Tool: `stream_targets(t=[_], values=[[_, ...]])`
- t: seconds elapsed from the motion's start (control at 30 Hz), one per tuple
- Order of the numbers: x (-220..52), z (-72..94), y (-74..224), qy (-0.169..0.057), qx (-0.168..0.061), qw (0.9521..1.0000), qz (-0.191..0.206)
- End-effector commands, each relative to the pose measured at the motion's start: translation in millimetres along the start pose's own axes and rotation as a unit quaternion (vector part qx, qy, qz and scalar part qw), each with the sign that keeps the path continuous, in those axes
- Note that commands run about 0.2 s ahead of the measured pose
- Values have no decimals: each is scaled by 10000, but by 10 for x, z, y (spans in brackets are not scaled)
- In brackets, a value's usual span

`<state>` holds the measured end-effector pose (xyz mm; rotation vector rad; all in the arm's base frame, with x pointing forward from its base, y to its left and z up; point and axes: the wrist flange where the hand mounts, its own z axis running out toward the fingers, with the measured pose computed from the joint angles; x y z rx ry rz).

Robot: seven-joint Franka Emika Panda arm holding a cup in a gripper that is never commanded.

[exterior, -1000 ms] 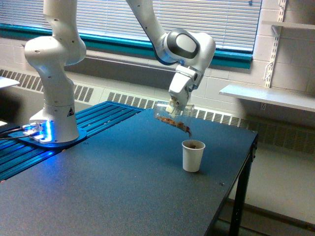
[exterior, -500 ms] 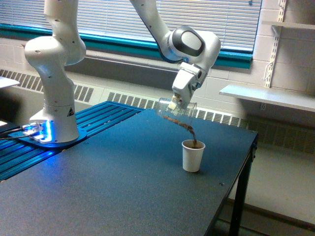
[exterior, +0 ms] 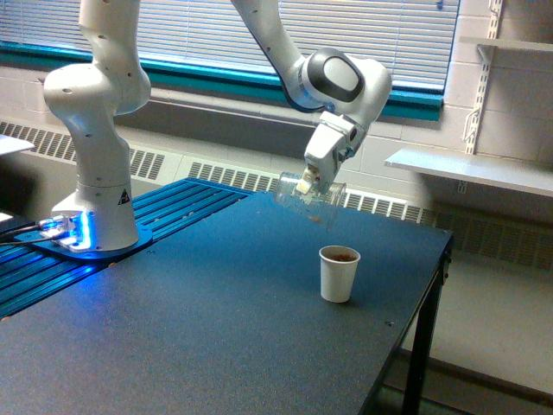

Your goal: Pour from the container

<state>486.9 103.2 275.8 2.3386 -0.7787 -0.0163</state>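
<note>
The container (exterior: 311, 199) is a clear cup held tipped on its side above the table, its mouth toward the exterior view's right. Only a trace of brown stuff shows near its lower lip. My gripper (exterior: 306, 184) is shut on the container's wall from above. Below and slightly to the right stands a white paper cup (exterior: 339, 273), upright, with brown granules visible inside near its rim. The container hangs clear of the paper cup.
The dark table (exterior: 216, 320) has its right edge close to the paper cup. The arm's base (exterior: 95, 216) stands at the left on a blue slatted surface (exterior: 164, 216). A white shelf (exterior: 475, 169) juts from the wall at the right.
The brown stream that fell from the container into the paper cup has stopped. The container now looks nearly empty, and the gripper has shifted slightly up and right.
</note>
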Motion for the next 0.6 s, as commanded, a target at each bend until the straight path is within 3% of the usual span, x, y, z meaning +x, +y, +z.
stream_targets(t=[0.03, 0.3, 0.6], values=[[-21, -28, -2, -17, -73, 10000, -60], [9, -41, 6, -39, -175, 9998, -58], [63, -33, 40, -176, -71, 9998, -21]])
